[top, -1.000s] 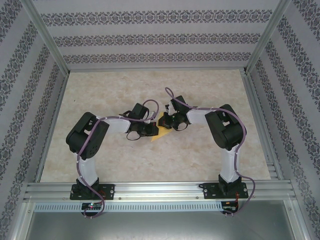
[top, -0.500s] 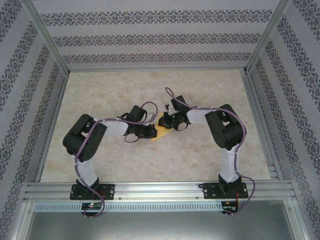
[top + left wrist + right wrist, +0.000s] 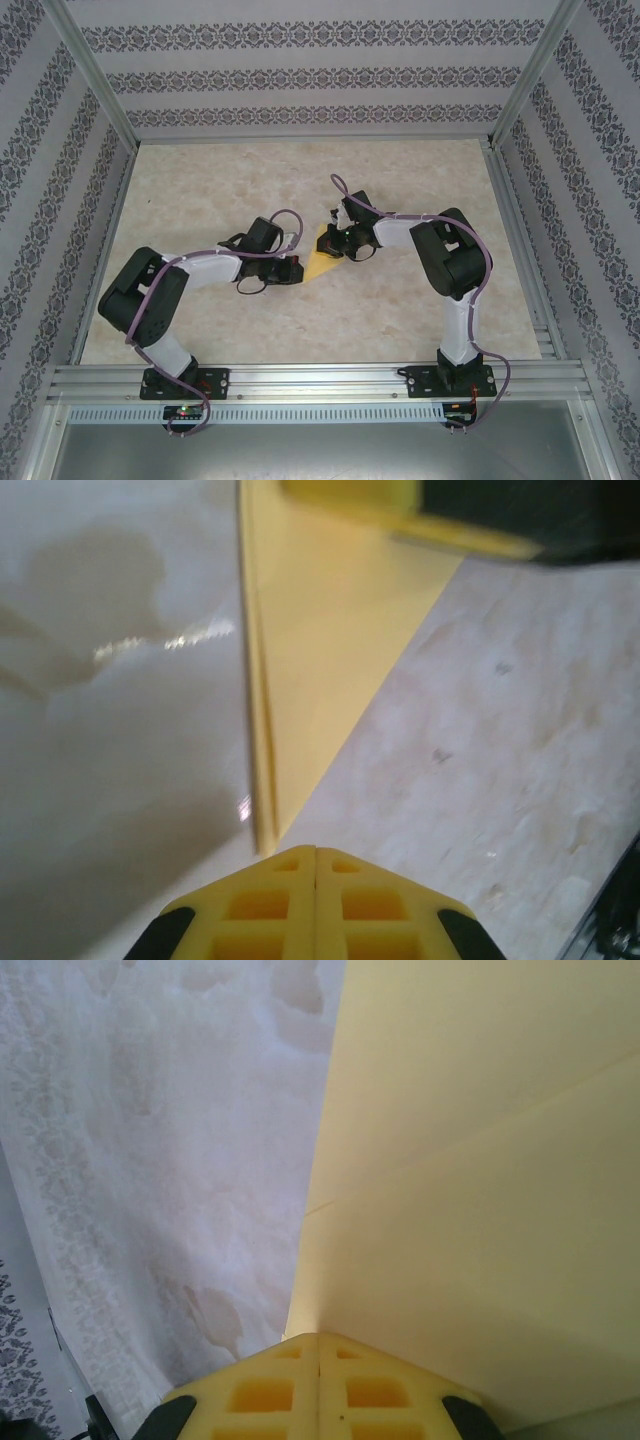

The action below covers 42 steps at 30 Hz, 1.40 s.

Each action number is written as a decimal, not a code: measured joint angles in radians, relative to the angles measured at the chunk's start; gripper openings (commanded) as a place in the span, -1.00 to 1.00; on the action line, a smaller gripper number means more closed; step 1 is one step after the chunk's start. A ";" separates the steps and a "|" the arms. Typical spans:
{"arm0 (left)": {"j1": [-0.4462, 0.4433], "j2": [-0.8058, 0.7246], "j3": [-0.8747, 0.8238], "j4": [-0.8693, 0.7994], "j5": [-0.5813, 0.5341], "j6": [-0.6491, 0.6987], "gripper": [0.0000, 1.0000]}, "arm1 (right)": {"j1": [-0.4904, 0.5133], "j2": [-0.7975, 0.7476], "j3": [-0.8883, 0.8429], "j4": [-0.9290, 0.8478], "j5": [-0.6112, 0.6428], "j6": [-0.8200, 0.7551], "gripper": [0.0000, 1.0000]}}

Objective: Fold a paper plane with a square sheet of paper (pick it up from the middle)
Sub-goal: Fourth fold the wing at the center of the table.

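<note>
The left gripper point(image 3: 316, 852) is clenched on nothing, its yellow fingers point(image 3: 200, 925) pressed tip to tip just beside the sharp point of the yellow paper point(image 3: 330, 630), which lies flat on the marbled tabletop point(image 3: 520, 730). At the sheet's wide end the right gripper point(image 3: 318, 1338) is likewise closed, with no gap between its pads. Seen from the left wrist camera it appears to bear down on the paper rather than pinch it, though whether a layer is caught between the fingers cannot be told. From above, the paper shows as a pointed triangle in the middle of the table, lying between the two grippers with its sharp end toward the left one. A doubled edge runs along one long side and a faint crease crosses the wide end, so the early folds look done: the square has become a layered wedge. No wings stand up and the wedge lies flat, so the plane is judged well begun but unfinished. What seems left is narrowing it further, folding out the wings and pressing the centre crease firm.
</note>
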State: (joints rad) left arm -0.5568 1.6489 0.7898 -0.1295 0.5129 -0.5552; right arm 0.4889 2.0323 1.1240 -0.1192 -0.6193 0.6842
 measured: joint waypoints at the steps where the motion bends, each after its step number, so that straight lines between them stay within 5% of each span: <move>1: 0.000 -0.002 0.001 0.022 -0.002 -0.011 -1.00 | 0.000 0.000 0.000 0.000 0.000 0.002 -1.00; 11: -0.013 0.147 0.053 0.108 -0.023 -0.076 -1.00 | 0.000 0.002 0.001 0.003 -0.010 0.006 -1.00; 42: -0.015 0.148 0.055 0.107 -0.038 -0.079 -1.00 | 0.072 -0.076 -0.110 0.077 0.033 0.064 -1.00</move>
State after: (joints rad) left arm -0.5720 1.7966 0.8448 -0.0223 0.4751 -0.6346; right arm 0.5606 1.9564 1.0138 -0.0425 -0.5861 0.7486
